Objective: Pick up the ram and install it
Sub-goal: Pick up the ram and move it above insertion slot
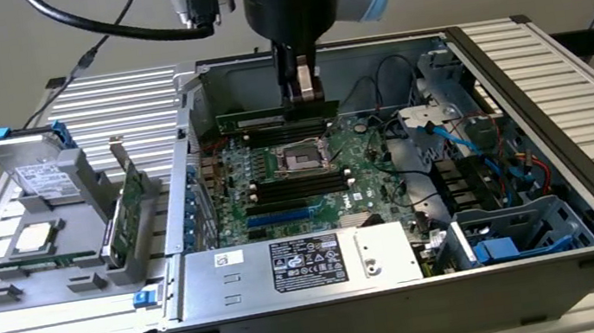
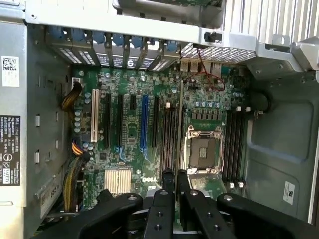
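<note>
Holding the ram [image 1: 256, 121] by its upper edge, my gripper [image 1: 305, 100] has its fingers closed tight on it. The pick-up is done, I judge. The stick hangs level inside the open computer case [image 1: 413, 325], above the motherboard [image 1: 367, 165] and apart from it. It is not yet seated in the black memory slots [image 1: 297, 186], so the installing is left.

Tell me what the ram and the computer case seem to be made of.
The ram, held in the pincer, looks like green circuit board, fairly matte, with dark parts along it. The computer case looks like sheet metal: dull bare grey inside, with a dark coated rim, probably painted.
</note>
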